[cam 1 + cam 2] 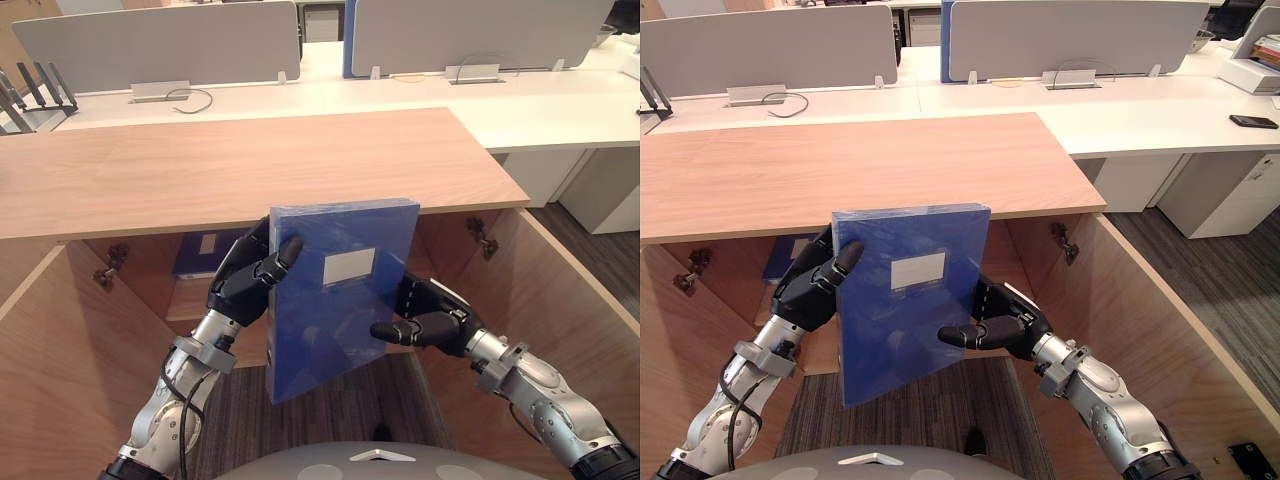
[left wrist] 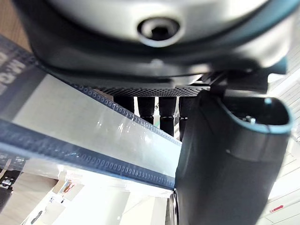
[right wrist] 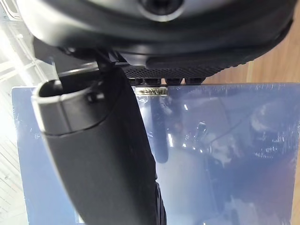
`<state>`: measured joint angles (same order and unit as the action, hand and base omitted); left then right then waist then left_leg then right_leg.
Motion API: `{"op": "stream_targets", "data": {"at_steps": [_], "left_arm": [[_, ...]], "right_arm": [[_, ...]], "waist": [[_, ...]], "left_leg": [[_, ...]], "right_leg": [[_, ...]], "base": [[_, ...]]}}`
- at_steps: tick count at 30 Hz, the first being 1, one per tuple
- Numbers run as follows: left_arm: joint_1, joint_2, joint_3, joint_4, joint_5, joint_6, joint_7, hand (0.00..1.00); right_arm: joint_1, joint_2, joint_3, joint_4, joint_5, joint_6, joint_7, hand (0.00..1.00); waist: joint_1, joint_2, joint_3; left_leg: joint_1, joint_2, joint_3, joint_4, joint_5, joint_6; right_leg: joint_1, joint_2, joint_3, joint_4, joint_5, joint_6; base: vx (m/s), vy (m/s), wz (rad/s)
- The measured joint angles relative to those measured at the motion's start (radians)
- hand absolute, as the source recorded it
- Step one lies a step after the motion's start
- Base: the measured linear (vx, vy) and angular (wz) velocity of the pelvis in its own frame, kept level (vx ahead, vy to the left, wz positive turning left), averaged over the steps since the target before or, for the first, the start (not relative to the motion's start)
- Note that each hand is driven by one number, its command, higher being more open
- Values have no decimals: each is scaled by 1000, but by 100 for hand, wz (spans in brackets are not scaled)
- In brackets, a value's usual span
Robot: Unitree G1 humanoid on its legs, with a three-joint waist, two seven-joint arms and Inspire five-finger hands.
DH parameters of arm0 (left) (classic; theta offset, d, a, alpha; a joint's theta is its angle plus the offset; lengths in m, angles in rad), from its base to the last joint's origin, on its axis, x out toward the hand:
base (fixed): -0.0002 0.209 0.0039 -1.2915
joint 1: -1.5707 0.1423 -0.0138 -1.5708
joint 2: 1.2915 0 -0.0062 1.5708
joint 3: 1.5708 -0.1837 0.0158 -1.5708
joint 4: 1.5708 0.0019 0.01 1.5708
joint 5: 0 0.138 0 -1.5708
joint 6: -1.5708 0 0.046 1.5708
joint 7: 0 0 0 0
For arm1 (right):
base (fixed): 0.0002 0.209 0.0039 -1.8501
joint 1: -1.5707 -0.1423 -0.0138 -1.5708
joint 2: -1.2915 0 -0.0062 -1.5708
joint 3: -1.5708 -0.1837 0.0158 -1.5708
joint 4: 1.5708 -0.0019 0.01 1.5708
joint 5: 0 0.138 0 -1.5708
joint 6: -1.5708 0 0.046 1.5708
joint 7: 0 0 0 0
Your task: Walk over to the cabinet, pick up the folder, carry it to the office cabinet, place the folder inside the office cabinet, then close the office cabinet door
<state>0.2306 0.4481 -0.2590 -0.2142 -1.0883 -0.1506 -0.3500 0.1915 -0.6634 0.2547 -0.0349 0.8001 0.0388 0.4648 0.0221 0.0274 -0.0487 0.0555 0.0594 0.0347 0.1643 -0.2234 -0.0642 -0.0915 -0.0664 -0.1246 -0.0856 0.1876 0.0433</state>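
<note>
Blue folder (image 1: 340, 290) before open wooden cabinet (image 1: 250, 165)

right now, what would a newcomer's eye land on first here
The blue folder, held up at centre, gripped by the left hand, the right hand open at its edge. Behind it stands the open wooden cabinet, doors swung wide, with a second folder on its shelf.

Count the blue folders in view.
2. One folder is held in the left hand before the open cabinet; a second folder lies on the shelf inside, partly hidden behind the left hand. Others may be hidden.
</note>
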Motion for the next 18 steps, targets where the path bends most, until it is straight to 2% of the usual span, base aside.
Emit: {"op": "stream_targets", "data": {"at_steps": [1,6,10,18], "left_arm": [[0,0,0,0,0,0,0,0],[-1,-2,-6,2,0,-1,1,0],[-1,-15,-65,15,-1,-3,1,0],[0,-21,-66,49,-17,-10,5,0]], "right_arm": [[0,0,0,0,0,0,-1,0],[-1,1,0,2,0,1,-22,0],[-6,8,-13,33,-1,5,-53,0],[-6,6,-15,37,11,17,-41,0]], "waist": [[0,0,0],[1,1,-15],[1,1,-30],[-1,2,-31]], "left_leg": [[-1,0,0,1,0,0],[-14,-4,-1,6,-1,-1],[-14,-5,0,7,-1,-1],[-13,-2,4,8,-1,-1]], "right_leg": [[0,0,0,0,0,0],[-11,0,0,0,2,-2],[-11,0,1,0,2,-2],[-12,4,6,0,4,-5]], "base": [[0,0,0],[0,0,0],[0,0,0],[-6,1,-1]]}}
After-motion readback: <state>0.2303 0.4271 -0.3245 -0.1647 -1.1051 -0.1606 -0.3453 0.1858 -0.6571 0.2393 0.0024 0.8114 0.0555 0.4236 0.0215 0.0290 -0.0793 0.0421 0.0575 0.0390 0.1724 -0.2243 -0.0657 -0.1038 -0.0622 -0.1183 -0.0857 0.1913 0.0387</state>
